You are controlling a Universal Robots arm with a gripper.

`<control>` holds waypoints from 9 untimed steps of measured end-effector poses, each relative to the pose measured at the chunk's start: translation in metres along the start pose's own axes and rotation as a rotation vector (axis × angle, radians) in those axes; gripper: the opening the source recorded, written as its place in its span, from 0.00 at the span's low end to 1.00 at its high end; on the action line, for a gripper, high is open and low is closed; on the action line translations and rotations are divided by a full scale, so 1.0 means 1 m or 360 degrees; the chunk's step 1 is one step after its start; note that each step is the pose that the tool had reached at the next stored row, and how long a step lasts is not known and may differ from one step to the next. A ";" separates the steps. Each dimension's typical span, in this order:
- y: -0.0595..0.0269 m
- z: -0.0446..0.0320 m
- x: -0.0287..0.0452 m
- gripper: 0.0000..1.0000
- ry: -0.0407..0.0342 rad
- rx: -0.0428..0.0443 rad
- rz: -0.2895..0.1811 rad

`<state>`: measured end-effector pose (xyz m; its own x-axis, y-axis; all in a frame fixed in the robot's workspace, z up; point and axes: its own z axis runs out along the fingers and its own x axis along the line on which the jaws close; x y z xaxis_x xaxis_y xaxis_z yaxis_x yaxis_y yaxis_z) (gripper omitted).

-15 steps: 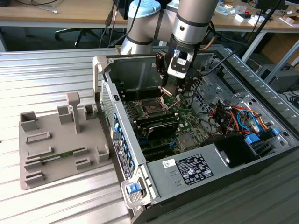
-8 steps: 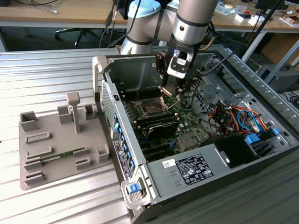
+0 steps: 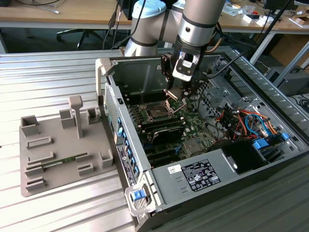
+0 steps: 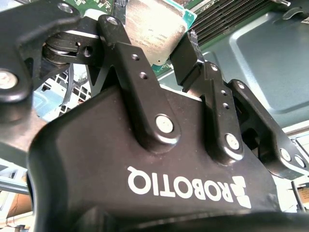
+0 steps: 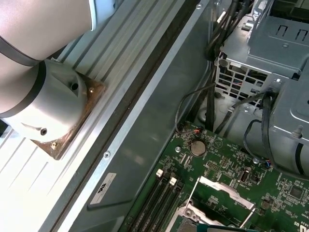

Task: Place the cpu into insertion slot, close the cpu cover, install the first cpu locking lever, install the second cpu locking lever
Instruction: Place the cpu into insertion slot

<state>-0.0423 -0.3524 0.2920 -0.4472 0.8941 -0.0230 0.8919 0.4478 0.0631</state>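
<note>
The gripper [image 3: 176,92] is clamped half open on the cpu [image 4: 155,30], holding it tilted just above the board [image 3: 193,123], up and to the exterior view's right of the slot [image 3: 157,114], not touching it. The cover [image 5: 227,189] stands open beside the slot. The case [image 3: 108,65] lies open on a ribbed metal table [image 3: 48,72], with a grey fixture plate [image 3: 58,164] just beside it on the exterior view's left and wooden desks [image 3: 63,12] behind.

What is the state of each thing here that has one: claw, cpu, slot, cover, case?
claw: half open, gripping the cpu.
cpu: held in the air, not seated.
insertion slot: empty, uncovered.
cpu cover: swung open.
computer case: side open.
</note>
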 end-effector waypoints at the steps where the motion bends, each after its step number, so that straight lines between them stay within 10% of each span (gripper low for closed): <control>1: 0.0000 0.0000 0.0000 0.54 0.0000 0.0000 0.0001; 9: 0.0000 0.0005 0.0000 0.54 -0.0001 0.0000 0.0015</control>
<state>-0.0423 -0.3524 0.2915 -0.4391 0.8982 -0.0230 0.8960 0.4396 0.0631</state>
